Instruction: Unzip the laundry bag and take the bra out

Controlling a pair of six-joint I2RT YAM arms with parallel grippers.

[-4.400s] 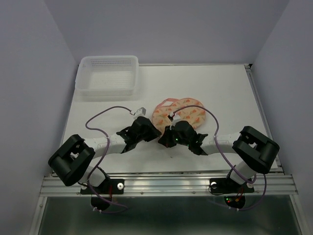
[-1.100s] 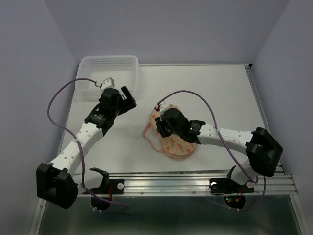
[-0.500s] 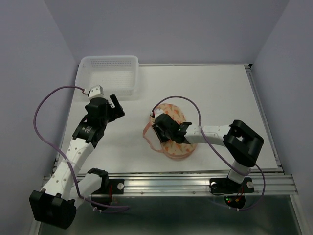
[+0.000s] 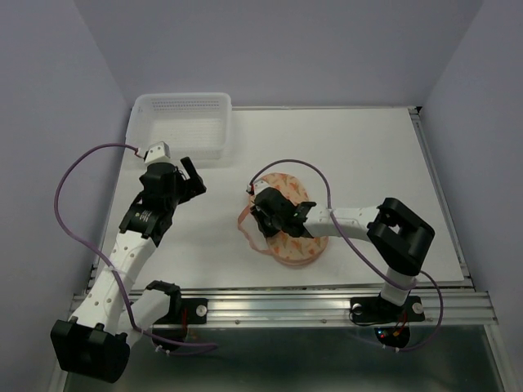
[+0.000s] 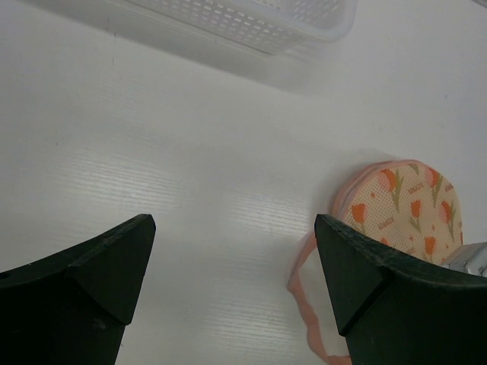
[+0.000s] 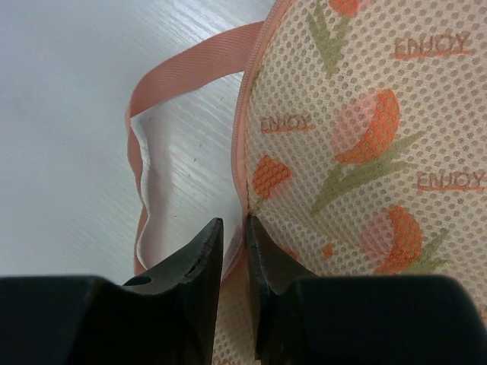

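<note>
The peach-pink laundry bag with its orange and green print lies flat mid-table, its strap loop trailing to the left. My right gripper is down on the bag's left edge. In the right wrist view its jaws stand almost together, pinching the pink edge seam of the laundry bag beside the strap. My left gripper hovers wide open over bare table left of the bag. From the left wrist it holds nothing, and the bag lies off to its right. The bra is hidden.
A white perforated basket stands at the back left, just beyond my left gripper, and its rim crosses the top of the left wrist view. The right arm's cable arches over the bag's far lobe. Grey walls close in on both sides.
The right gripper's jaws have narrowed onto the bag's edge, and its arm has shifted slightly left. The left arm drew back toward the left and now holds still.
</note>
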